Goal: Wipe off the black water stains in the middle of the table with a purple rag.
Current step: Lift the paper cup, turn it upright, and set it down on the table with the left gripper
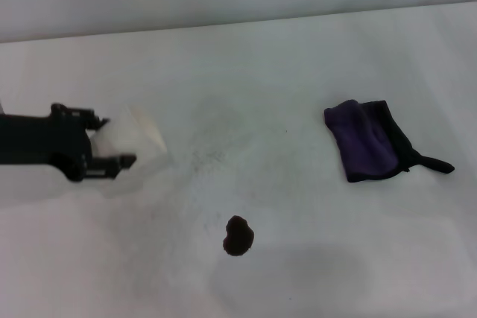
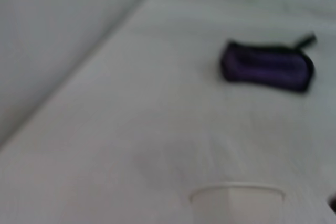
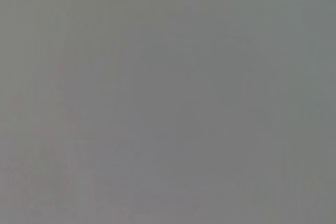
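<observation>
The black water stain (image 1: 238,235) is a small dark lobed blob on the white table (image 1: 298,65), near the front middle. The purple rag (image 1: 367,141) lies folded at the right, its black loop trailing to the right; it also shows in the left wrist view (image 2: 266,67). My left gripper (image 1: 112,141) is at the left, well left of the stain, with its black fingers on either side of a white paper cup (image 1: 138,139). The cup's rim shows in the left wrist view (image 2: 236,193). My right gripper is out of view; its wrist view shows only plain grey.
Faint grey speckled smudges (image 1: 209,156) mark the table between the cup and the rag. The table's far edge (image 1: 238,27) meets a pale wall.
</observation>
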Robot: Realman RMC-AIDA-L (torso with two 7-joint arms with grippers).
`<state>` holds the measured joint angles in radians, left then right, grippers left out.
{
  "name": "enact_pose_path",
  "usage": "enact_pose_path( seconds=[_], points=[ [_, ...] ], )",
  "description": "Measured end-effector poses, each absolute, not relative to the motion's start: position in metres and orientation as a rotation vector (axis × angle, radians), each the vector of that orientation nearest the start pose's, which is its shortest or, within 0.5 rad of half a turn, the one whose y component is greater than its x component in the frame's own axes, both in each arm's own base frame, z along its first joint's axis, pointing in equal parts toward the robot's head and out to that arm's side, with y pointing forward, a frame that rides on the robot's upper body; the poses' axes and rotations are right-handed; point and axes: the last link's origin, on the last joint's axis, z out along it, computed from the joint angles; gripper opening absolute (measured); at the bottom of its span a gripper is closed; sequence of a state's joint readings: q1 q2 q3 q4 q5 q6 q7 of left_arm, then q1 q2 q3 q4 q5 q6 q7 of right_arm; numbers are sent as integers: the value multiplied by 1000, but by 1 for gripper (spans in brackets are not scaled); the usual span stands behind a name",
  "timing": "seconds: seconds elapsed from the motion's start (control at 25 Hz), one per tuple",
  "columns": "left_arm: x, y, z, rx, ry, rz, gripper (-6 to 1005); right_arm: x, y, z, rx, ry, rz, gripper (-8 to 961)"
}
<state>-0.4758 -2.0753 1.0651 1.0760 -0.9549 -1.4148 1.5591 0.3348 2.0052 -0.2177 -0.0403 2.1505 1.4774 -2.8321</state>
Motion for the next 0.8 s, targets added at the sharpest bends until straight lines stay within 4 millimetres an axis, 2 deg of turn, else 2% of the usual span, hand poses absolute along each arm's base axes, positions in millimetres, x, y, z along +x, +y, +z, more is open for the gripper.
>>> enact_pose_path(
  seconds=[0.2, 0.44, 0.8],
  points=[
    [-246, 352, 10, -2683, -338, -283, 682, 391, 272, 100, -1238, 397, 722, 868],
    [-267, 343, -13, -2520, -373, -590, 627, 401, 263, 107, -1266, 388, 658, 868],
    [-296, 324, -32, -2367, -424, -690, 603, 410, 258, 120, -1289, 371, 600, 868]
  ],
)
